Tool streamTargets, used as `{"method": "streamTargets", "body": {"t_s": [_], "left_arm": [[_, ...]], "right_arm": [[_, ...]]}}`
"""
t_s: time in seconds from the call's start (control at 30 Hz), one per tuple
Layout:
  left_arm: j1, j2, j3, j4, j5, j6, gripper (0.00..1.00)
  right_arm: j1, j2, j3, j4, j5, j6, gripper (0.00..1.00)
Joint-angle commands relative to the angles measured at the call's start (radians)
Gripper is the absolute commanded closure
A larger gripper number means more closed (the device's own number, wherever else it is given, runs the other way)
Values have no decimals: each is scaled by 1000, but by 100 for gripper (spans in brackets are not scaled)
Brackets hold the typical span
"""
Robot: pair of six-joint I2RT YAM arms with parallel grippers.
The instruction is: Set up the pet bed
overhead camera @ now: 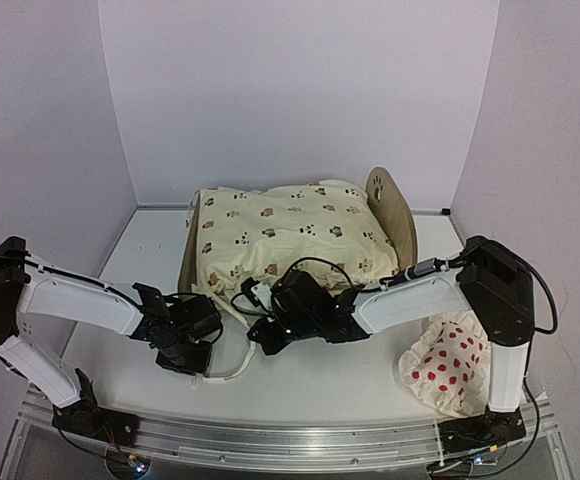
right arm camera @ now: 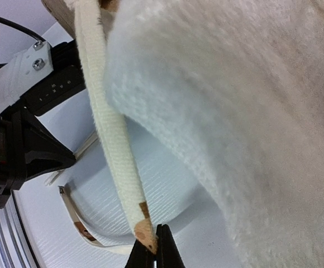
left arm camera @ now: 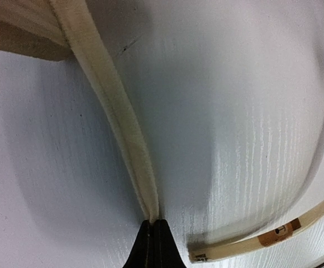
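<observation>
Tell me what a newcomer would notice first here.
The cream animal-print cushion fills the pet bed at the rear centre of the table. At its near edge the left gripper has its jaws shut on a cream strap, and the right gripper is shut on a strap partway along its length. A red-dotted pillow lies at the near right corner.

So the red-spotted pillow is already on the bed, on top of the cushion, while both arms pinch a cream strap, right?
Not quite. The top view shows the pillow lying on the table near its right front corner, not on the bed. The cushion is on the bed, and the left end effector and right end effector are each shut on a cream strap.
</observation>
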Motion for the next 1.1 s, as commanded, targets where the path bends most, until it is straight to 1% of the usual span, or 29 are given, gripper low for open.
{"method": "streamTargets", "body": {"t_s": [0.0,0.17,0.33,0.4,0.63,0.73,0.8,0.83,1.0,1.07], "left_arm": [[-2,21,-40,48,17,0,100],[-4,-148,23,-26,-24,6,100],[-4,-280,64,-46,6,28,100],[-4,-301,70,-47,24,30,100],[-4,-318,67,-15,94,45,100],[-4,-311,58,-2,118,46,100],[-4,-306,46,14,144,49,100],[-4,-301,38,23,168,50,100],[-4,-266,-8,78,237,57,100],[-4,-250,-20,95,255,59,100]], "right_arm": [[3,3,41,-56,-16,14,100],[3,58,86,-31,-50,70,100],[7,131,122,84,-86,152,100],[13,158,130,133,-87,176,100],[57,261,144,395,-43,217,100],[62,289,124,510,-22,233,100],[61,286,97,544,9,225,100],[60,278,79,551,21,215,98],[61,221,-6,559,52,169,81],[60,194,-42,559,63,152,77]]}}
